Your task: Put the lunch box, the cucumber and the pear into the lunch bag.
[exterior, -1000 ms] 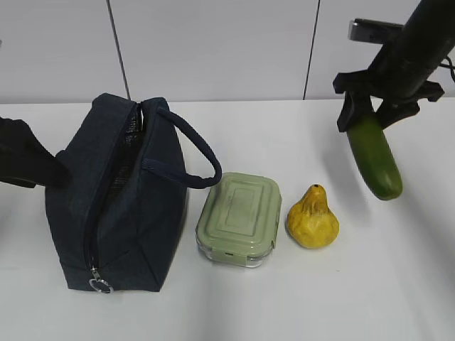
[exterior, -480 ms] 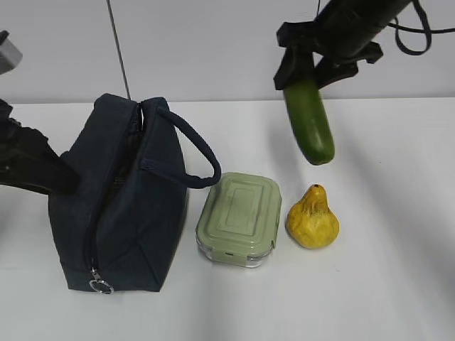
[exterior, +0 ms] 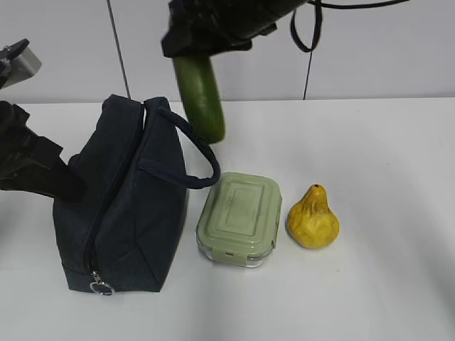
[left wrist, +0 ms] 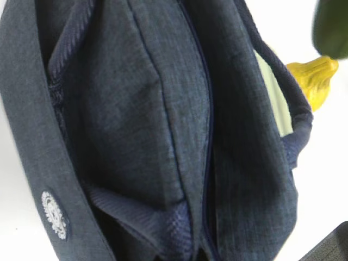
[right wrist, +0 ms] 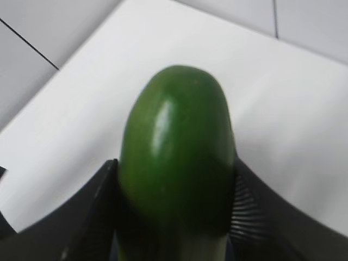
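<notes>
The navy lunch bag (exterior: 121, 213) stands at the left, its top zipper open. My left gripper (exterior: 62, 183) is against its left side; in the left wrist view the bag (left wrist: 136, 109) fills the frame, its ribbed strap runs down to my hidden jaws and the left wall is pushed slightly inward. My right gripper (exterior: 202, 39) is shut on the dark green cucumber (exterior: 200, 99), which hangs upright above the bag's far end and its handle. It also shows in the right wrist view (right wrist: 176, 125) between the fingers (right wrist: 253, 206). The sage-lidded lunch box (exterior: 239, 217) and yellow pear (exterior: 313, 219) lie on the table right of the bag.
The bag's looped handle (exterior: 195, 153) arches toward the lunch box. The zipper's ring pull (exterior: 99, 286) hangs at the bag's near end. The white table (exterior: 384, 284) meets a grey panelled wall (exterior: 370, 64) behind.
My right gripper has carried the cucumber up and left, from beside the pear to above the bag's far end. My left arm has pushed the bag's left side slightly inward.
</notes>
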